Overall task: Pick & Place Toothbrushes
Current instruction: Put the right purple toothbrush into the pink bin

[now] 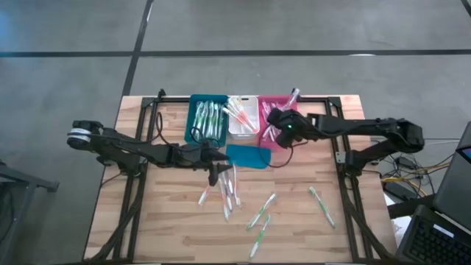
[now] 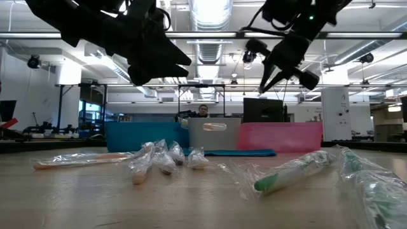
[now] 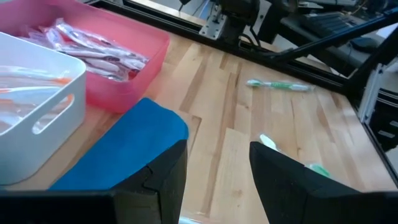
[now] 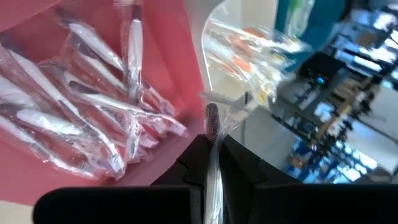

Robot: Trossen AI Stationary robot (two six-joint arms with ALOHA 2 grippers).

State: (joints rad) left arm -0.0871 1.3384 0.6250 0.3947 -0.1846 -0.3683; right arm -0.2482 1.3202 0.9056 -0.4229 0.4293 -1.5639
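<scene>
- right tool [image 4: 214, 163] clamped on wrapped toothbrush [image 4: 213, 127] over pink bin [image 1: 277, 107]; placing step; next: release into bin
- left tool [image 3: 214, 180] apart, above loose toothbrushes [image 1: 228, 193] on tabletop [image 1: 294, 221]

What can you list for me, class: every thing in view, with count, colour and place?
Teal bin: one, far left of the row, holds green brushes.
White bin: one, middle, holds orange brushes.
Pink bin: one, right, holds white brushes.
Teal lid: one, before the bins.
Loose brushes: about eight, wrapped, on the table.
Person: one, behind.
Left tool: open, over loose brushes.
Right tool: shut on a wrapped brush, over the pink bin.
</scene>
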